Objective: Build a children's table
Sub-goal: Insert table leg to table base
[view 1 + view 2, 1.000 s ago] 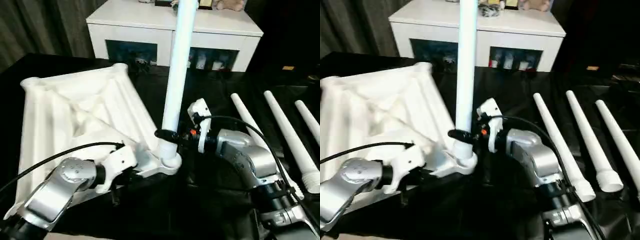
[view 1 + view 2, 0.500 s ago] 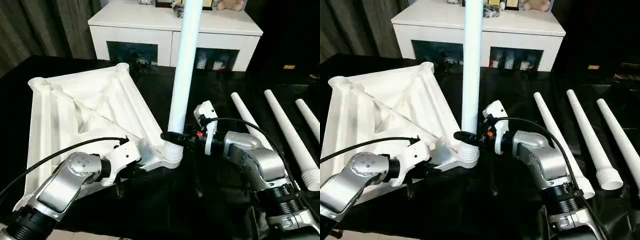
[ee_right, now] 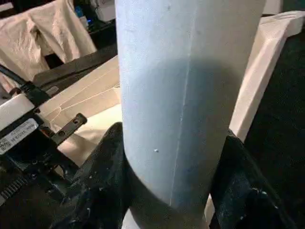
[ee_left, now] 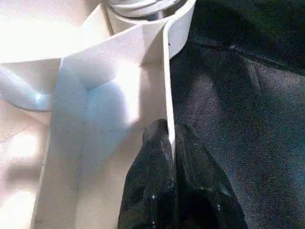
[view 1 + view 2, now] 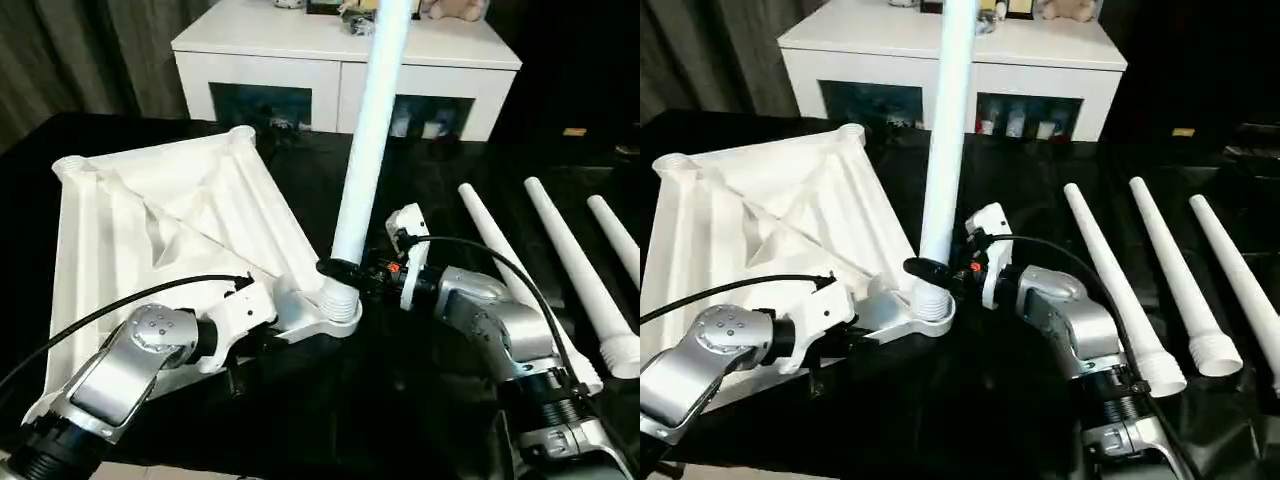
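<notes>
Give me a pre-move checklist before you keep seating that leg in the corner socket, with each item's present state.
1. Left gripper pinched on the table top's edge rib: ok.
2. Right gripper closed around the upright leg just above its threaded end: ok.
3. Leg's base sitting in the near corner socket: ok.
4. Leg square to the top: not ok, it leans to the right.
5. Threads fully seated: cannot tell, some ribs show above the socket.
6. Three spare legs lying apart on the robot's right: ok.
</notes>
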`<state>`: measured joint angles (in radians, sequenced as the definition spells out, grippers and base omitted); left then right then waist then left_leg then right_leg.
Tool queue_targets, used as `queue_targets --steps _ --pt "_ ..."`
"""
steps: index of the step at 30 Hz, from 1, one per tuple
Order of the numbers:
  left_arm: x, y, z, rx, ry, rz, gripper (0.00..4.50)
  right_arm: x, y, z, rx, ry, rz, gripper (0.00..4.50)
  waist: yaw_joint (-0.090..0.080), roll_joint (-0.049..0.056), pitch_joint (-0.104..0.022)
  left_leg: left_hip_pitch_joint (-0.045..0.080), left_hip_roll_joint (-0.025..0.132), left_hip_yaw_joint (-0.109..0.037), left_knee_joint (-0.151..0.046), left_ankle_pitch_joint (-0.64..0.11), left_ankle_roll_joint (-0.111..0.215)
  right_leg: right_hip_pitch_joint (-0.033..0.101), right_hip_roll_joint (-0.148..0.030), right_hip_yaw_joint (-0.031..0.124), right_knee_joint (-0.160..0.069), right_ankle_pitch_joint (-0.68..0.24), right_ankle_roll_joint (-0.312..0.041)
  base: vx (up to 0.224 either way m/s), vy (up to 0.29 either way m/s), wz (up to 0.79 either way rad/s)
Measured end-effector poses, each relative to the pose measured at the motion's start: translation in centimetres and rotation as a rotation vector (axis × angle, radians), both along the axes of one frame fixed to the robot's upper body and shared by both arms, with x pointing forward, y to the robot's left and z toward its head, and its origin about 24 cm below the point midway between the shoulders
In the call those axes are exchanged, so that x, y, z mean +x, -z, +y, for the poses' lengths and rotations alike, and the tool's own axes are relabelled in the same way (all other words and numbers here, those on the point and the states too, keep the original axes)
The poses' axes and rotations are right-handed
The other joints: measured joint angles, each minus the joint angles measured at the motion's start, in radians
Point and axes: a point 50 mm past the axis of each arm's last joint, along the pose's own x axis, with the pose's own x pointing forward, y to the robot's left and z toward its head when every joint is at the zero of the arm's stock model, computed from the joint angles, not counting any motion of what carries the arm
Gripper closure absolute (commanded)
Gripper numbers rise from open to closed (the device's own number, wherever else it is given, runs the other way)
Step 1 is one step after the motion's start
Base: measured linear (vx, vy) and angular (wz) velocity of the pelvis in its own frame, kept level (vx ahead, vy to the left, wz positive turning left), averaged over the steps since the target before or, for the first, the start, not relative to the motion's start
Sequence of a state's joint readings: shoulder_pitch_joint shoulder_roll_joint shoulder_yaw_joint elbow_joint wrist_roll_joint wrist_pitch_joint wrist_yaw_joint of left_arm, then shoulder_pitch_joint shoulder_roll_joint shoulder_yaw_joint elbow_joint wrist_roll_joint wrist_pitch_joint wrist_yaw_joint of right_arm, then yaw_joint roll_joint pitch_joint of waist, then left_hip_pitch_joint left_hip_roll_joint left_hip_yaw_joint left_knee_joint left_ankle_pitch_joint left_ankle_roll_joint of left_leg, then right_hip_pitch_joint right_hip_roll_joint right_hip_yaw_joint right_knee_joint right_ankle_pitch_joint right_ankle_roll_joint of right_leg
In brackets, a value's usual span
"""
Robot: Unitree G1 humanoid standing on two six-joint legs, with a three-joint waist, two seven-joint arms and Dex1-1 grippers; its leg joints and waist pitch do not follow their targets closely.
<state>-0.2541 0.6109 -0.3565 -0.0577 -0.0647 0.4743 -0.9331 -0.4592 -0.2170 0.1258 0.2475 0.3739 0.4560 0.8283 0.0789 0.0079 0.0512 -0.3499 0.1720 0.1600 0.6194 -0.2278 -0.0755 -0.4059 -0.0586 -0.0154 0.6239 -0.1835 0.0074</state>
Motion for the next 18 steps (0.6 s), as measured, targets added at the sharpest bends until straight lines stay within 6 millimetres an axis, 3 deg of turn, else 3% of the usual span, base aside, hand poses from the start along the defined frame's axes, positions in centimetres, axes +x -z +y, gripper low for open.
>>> queue_targets --steps 8,18 --pt "0.0 0.1 -0.1 -0.01 -0.006 0.002 4.5 -0.5 0.6 -0.5 0.027 0.051 -0.005 2.67 -0.001 0.007 -0.001 0.0 0.0 0.001 -0.001 0.0 0.0 0.0 0.0 0.0 -0.001 0.0 0.0 0.0 0.0 0.0" --pt "0.5 0.5 -0.3 -0.044 -0.051 0.0 4.5 -1.8 2.0 -0.8 0.13 0.235 -0.059 2.67 -0.002 0.028 -0.003 0.0 0.0 0.002 -0.004 0.0 0.0 0.0 0.0 0.001 -0.003 -0.003 0.005 0.0 0.0 0.0"
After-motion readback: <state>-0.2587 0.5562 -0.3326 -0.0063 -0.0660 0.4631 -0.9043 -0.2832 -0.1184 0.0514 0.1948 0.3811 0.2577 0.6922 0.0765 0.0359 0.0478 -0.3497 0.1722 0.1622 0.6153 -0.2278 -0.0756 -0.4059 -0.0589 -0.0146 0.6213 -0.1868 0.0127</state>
